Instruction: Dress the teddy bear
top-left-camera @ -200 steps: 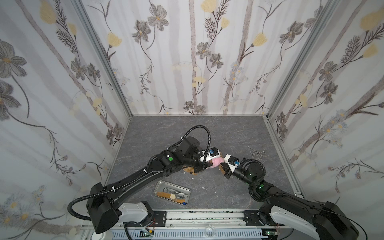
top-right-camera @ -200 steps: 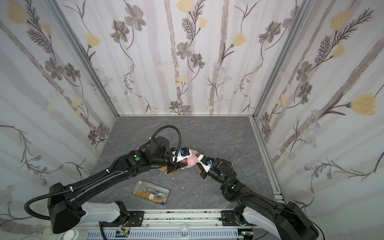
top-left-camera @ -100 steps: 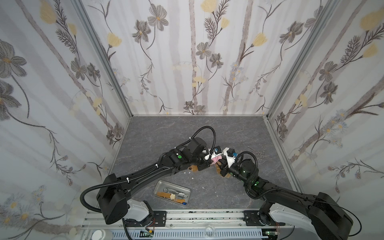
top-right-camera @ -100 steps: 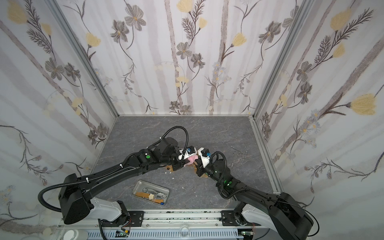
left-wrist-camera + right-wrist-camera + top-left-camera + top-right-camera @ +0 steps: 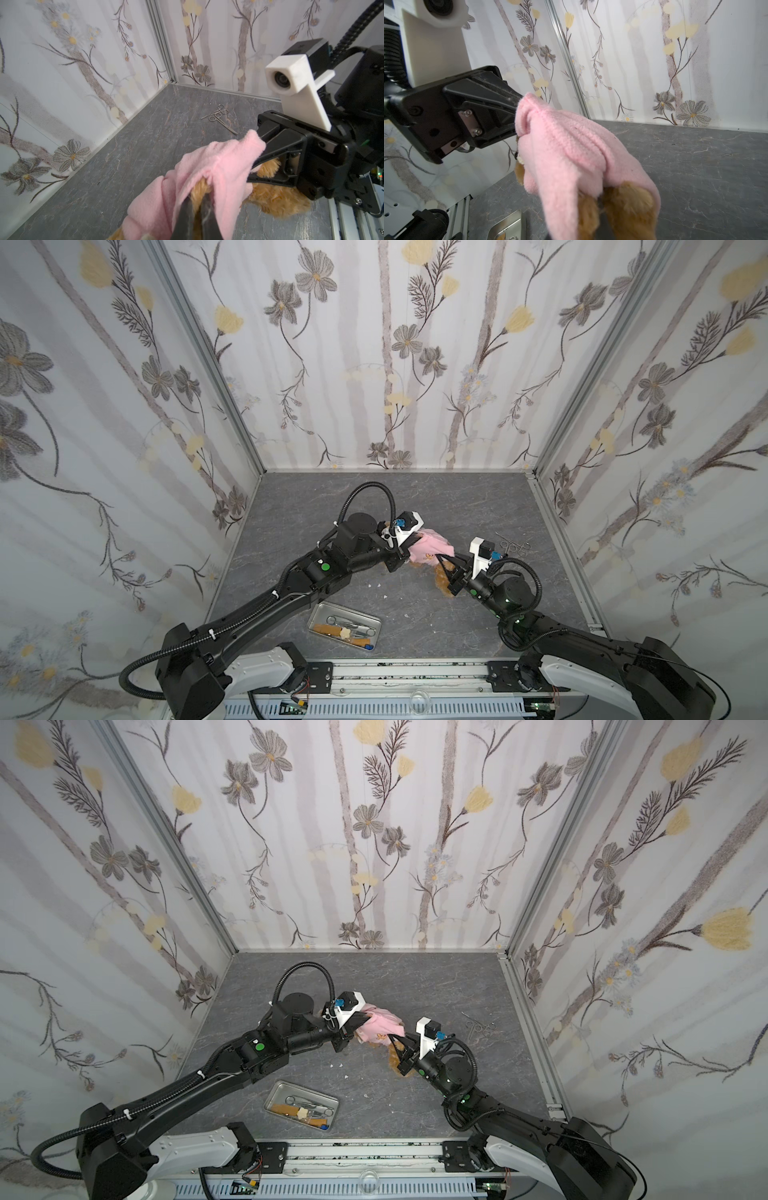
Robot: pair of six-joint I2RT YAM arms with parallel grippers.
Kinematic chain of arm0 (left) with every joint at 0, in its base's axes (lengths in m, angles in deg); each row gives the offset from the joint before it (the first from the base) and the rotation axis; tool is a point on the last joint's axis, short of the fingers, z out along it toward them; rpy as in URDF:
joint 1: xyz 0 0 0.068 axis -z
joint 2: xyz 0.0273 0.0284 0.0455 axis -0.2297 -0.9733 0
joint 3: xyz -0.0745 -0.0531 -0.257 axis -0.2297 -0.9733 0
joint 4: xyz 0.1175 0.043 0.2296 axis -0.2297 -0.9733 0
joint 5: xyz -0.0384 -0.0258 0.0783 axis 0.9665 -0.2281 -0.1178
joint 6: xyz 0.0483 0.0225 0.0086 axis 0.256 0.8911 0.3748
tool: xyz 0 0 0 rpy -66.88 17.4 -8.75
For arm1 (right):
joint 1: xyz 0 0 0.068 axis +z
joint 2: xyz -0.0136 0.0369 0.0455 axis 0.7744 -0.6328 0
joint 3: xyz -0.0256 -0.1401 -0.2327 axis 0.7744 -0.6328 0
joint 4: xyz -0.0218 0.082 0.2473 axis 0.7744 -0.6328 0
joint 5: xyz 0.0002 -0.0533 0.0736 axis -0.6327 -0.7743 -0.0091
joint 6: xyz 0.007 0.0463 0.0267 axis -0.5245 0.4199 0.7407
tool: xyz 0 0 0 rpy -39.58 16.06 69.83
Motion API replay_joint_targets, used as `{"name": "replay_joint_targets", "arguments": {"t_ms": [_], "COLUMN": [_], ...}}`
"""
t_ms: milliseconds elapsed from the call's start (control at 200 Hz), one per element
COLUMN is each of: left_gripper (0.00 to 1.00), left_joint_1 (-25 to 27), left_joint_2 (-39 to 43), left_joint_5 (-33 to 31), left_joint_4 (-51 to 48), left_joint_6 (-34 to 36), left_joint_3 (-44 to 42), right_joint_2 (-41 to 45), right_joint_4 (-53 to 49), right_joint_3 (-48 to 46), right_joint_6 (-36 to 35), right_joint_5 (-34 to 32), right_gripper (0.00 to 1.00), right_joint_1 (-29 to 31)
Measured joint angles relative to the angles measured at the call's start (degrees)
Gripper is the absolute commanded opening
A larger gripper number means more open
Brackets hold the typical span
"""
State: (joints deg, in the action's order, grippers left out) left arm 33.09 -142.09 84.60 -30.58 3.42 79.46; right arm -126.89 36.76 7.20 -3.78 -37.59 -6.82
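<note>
While pinching pink shirt (image 5: pixel 428 549) in narrow left jaws and teddy bear (image 5: pixel 439 581) in narrow right jaws, holds both near surface (image 5: pixel 415 497) centre, shirt over head; forceps (image 5: pixel 513 546) at two o'clock, instrument tray (image 5: pixel 344 626) at eight.

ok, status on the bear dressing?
Left gripper shut on pink shirt top. Right gripper shut on the bear. Teddy bear inside shirt, legs out. Forceps and tray lie clear of it.

There is one teddy bear (image 5: pixel 441 581), one pink shirt (image 5: pixel 428 549), one tray (image 5: pixel 349 611), two loose forceps (image 5: pixel 513 546).
</note>
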Motion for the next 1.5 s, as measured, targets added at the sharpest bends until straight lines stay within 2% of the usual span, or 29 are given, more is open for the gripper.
{"name": "replay_joint_targets", "arguments": {"t_ms": [275, 500, 615, 704, 714, 744, 769, 899, 1009, 1229, 1504], "left_gripper": [0.0, 0.0, 0.0, 0.02, 0.03, 0.16, 0.21, 0.32, 0.31, 0.22, 0.19], "left_joint_1": [-0.6, -0.9, -0.5, -0.4, -0.3, -0.3, -0.3, -0.3, 0.1, 4.9, 7.5], "left_joint_2": [3.8, 6.5, 5.7, 4.8, 4.8, 4.7, 4.7, 4.6, 3.9, -0.5, -5.3], "left_joint_5": [2.2, -2.5, -2.5, -1.9, -1.9, -1.9, -2.0, -2.6, -1.7, -2.2, -8.4], "left_joint_4": [7.0, 15.9, 17.2, 13.0, 12.5, 10.8, 9.3, 1.3, -5.8, -18.9, -28.2], "left_joint_6": [-11.1, -22.8, -24.4, -21.6, -21.0, -19.3, -17.4, -8.9, -2.8, 8.2, 16.5], "left_joint_3": [-3.4, -5.4, -5.3, -3.4, -3.1, -2.3, -1.7, 0.7, 3.6, 9.1, 10.6], "right_joint_2": [-1.4, -6.9, -7.9, -7.2, -7.0, -6.3, -5.7, -2.4, -0.1, 1.6, 1.7], "right_joint_4": [5.1, 6.8, 6.8, 6.4, 6.3, 5.6, 4.7, -2.3, -10.0, -19.3, -23.2], "right_joint_3": [-0.7, -1.6, -1.1, -0.7, -0.7, -0.5, -0.3, 0.7, 2.1, 3.7, 4.3], "right_joint_6": [0.7, 1.1, 0.4, -2.0, -2.5, -3.8, -5.1, -14.0, -22.3, -35.6, -41.5], "right_joint_5": [-0.7, -5.7, -7.0, -6.9, -6.8, -6.6, -6.5, -5.1, -4.5, -5.4, -6.6], "right_gripper": [0.0, 0.0, 0.0, 0.0, 0.0, 0.0, 0.0, 0.0, 0.0, 0.0, 0.0], "right_joint_1": [0.8, 1.0, 1.1, 1.1, 1.1, 1.1, 1.1, 1.1, 1.3, 3.4, 5.3]}}
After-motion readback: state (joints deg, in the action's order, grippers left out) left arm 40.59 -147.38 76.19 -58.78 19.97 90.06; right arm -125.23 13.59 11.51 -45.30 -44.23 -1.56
